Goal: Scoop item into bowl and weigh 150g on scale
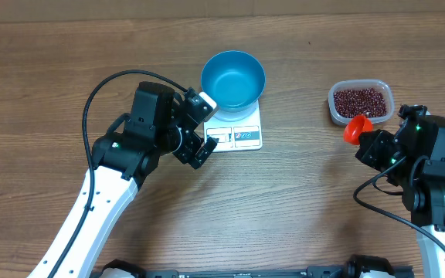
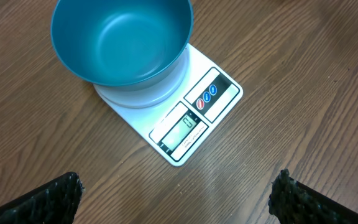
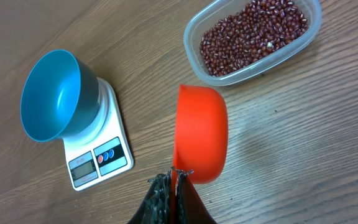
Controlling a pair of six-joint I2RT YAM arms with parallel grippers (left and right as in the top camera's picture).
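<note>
The blue bowl (image 1: 233,79) stands empty on the white scale (image 1: 242,136) at the table's middle; the bowl (image 2: 122,41) and the scale (image 2: 185,121) also show in the left wrist view. My left gripper (image 1: 200,127) hangs open just left of the scale, nothing between its fingertips (image 2: 53,198). Dark red-brown beans (image 1: 361,101) fill a clear tub (image 1: 334,111) at the right. My right gripper (image 3: 176,178) is shut on the handle of an orange scoop (image 3: 201,133). The scoop (image 1: 356,128) hovers on its side just in front of the tub, apart from the beans (image 3: 253,34).
Wooden table (image 1: 300,201) all round. The left arm's black cable (image 1: 99,96) loops over the table's left part. The clear tub (image 3: 241,71) sits far right of the bowl (image 3: 51,96) and scale (image 3: 98,155).
</note>
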